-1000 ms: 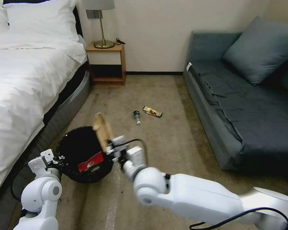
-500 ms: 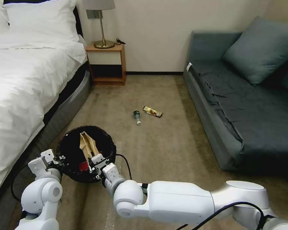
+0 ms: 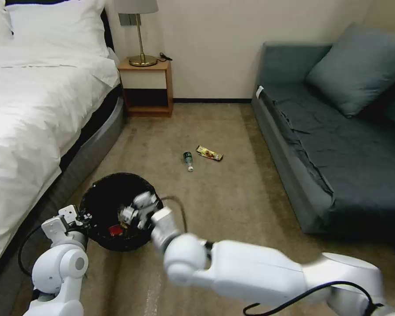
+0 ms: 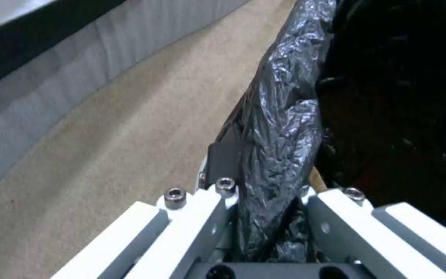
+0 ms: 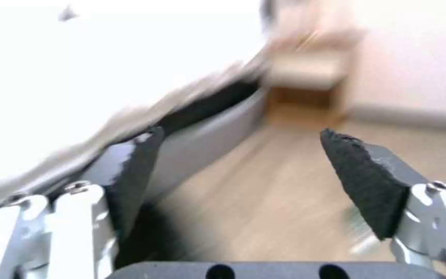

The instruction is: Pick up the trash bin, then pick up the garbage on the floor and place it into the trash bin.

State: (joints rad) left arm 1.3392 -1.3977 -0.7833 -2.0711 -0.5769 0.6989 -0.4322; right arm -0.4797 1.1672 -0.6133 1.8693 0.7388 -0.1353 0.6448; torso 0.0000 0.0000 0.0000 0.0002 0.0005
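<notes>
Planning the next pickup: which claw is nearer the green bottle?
Right. The right claw hangs open over the bin, nearer the bottle; the left claw grips the bin's near-left rim.

Your floor (image 3: 232,202) is beige carpet. Beyond your right pincer (image 3: 134,210), well apart, lie a green bottle (image 3: 188,160) and, just beside it, a gold wrapper (image 3: 209,153).

The bin (image 3: 102,237) is held off the floor (image 3: 232,193) beside the bed (image 3: 35,109), which lies to its left. The left gripper (image 3: 80,218) grips the bin's near-left rim; the right gripper (image 3: 134,210), jaws apart, sits over its right rim. A carton (image 3: 114,230) lies inside the bin. Farther ahead on the floor lie a bottle (image 3: 188,160) and, just right of it, a wrapper (image 3: 209,153). The sofa (image 3: 338,145) stands at right, the nightstand (image 3: 145,87) behind.
</notes>
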